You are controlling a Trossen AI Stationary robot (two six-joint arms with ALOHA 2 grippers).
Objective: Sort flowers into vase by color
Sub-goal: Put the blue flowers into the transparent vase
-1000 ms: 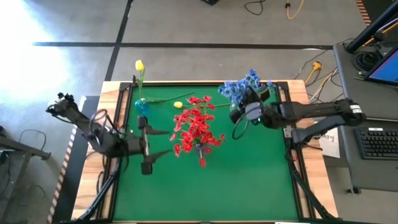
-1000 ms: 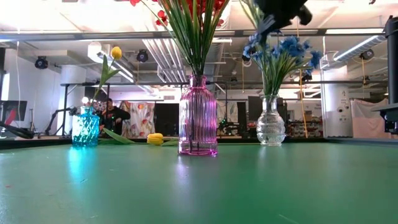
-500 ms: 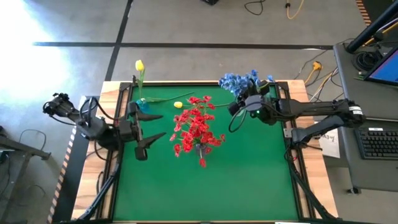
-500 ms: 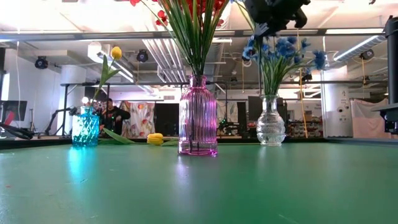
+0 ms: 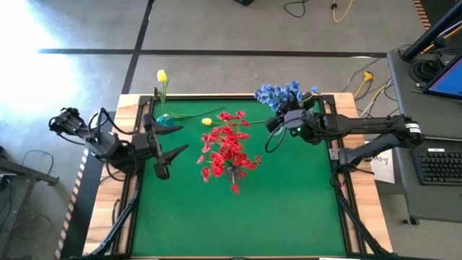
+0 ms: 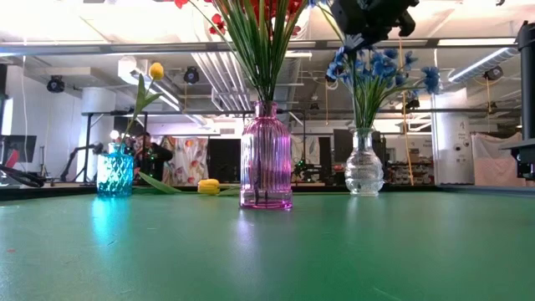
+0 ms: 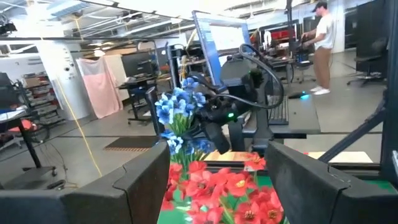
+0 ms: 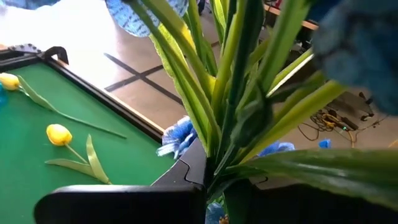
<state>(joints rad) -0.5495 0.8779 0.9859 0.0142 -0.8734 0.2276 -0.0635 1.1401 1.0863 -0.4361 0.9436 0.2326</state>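
Bright overhead light, glare whitening the floor at left; nearby stems blurred.

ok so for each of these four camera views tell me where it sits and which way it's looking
High view: above the table, looking straight down; both arms show, left gripper open, right gripper at the blue flowers.
Low view: at tabletop height, looking level across at the pink vase; the right gripper hangs above.
Left wrist view: looks past its own open fingers toward the right arm.
Right wrist view: buried in green stems.
High and right wrist views share the loose yellow flower.
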